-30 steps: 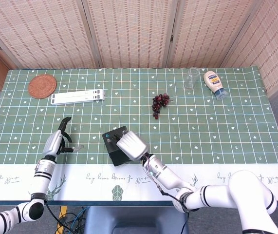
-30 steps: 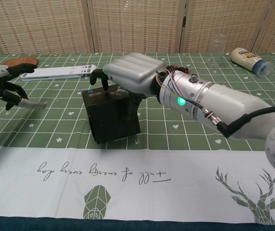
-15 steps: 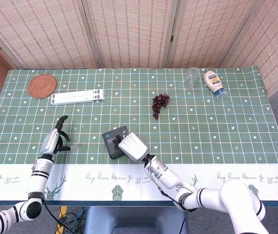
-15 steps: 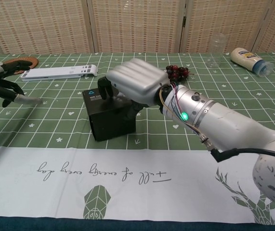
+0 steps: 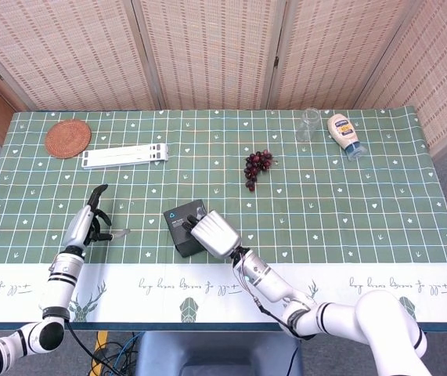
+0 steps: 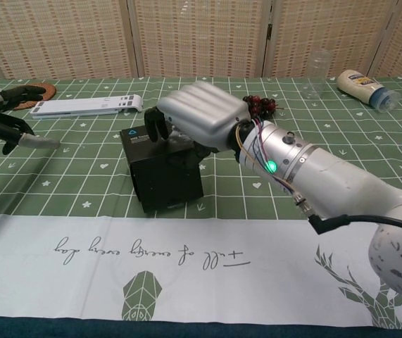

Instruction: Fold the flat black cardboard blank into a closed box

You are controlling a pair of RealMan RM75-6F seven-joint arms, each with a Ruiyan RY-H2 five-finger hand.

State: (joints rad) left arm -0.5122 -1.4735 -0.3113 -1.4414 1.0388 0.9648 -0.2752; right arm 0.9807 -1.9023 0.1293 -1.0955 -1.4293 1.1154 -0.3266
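The black cardboard box (image 5: 178,223) stands folded up on the green cloth near the table's front edge; it also shows in the chest view as the box (image 6: 165,179) with a small blue mark on its lid. My right hand (image 5: 214,235) covers the box's right half. In the chest view this right hand (image 6: 201,116) has its fingers curled down onto the lid and its thumb against the box's right side. My left hand (image 5: 90,225) hovers well to the left of the box, fingers apart, holding nothing; the chest view shows the left hand (image 6: 3,127) at the frame's edge.
A woven coaster (image 5: 68,138) and a white folded stand (image 5: 124,156) lie at the back left. Dark grapes (image 5: 257,167) sit behind the box. A clear glass (image 5: 309,124) and a mayonnaise bottle (image 5: 344,135) are at the back right.
My right hand's fingers have curled in over the box lid and the hand sits lower on the box. The left hand has barely moved.
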